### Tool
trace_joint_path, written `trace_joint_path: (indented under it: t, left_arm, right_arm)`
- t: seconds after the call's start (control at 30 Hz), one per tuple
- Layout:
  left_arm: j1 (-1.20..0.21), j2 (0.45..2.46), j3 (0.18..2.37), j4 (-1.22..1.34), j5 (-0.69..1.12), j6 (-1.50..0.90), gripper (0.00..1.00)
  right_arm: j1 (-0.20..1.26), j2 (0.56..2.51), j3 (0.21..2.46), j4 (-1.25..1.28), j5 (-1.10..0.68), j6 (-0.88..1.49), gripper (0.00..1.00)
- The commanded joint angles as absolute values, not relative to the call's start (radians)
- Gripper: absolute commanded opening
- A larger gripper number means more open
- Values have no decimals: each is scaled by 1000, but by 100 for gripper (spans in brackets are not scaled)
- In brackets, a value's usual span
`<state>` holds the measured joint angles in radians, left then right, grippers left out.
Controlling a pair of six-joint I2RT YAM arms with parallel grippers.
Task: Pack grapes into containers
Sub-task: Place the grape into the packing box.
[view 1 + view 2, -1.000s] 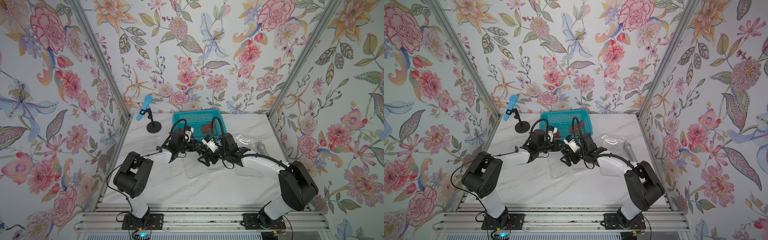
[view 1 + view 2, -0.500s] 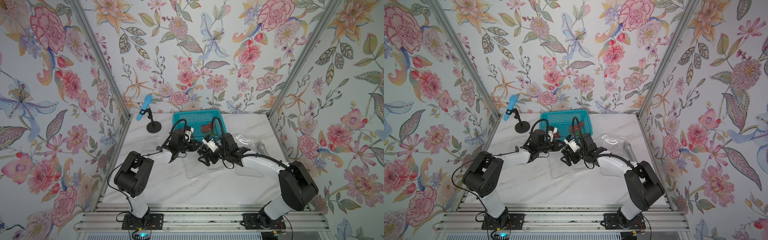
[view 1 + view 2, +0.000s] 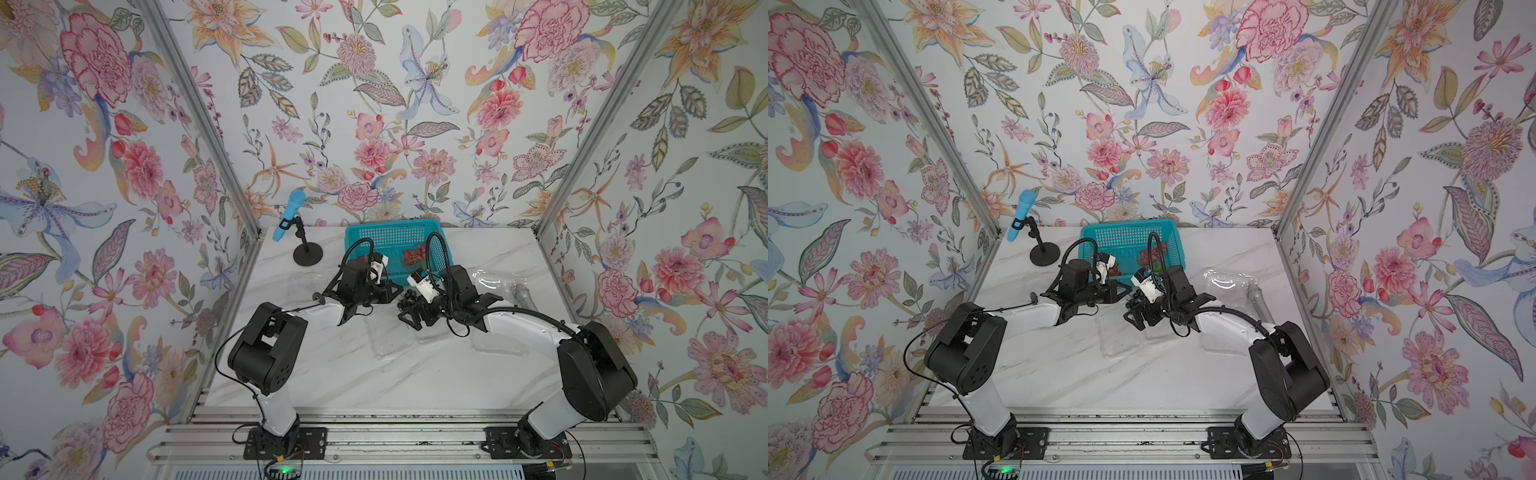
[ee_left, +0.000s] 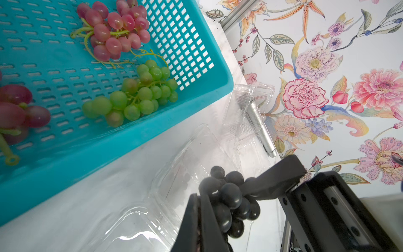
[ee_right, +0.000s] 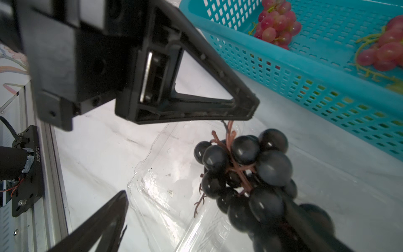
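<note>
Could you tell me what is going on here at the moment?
The left gripper is shut on the stem of a dark grape bunch, which hangs over an open clear container on the table. The right gripper is wide open by the bunch, not clamping it. A green bunch and red bunches lie in the teal basket.

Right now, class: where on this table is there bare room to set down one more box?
Widest: the front strip of the table, between the open box and the rail. Smaller: the back corner between basket and right wall. Crowded: the middle, where left gripper and right gripper meet at the dark grapes.
</note>
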<state>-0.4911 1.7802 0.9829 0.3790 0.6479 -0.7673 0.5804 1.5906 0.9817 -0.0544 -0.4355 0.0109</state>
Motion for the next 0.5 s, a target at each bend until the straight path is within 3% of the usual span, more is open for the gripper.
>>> trace_joint_path:
  t: [0.0, 0.47]
  left_arm:
    - [-489, 1743, 979, 389, 645, -750, 0]
    - [-489, 1690, 916, 431, 641, -763, 0]
  right_arm:
    - [546, 1603, 1008, -30, -457, 74, 100]
    - [467, 1666, 1043, -36, -551, 217, 100]
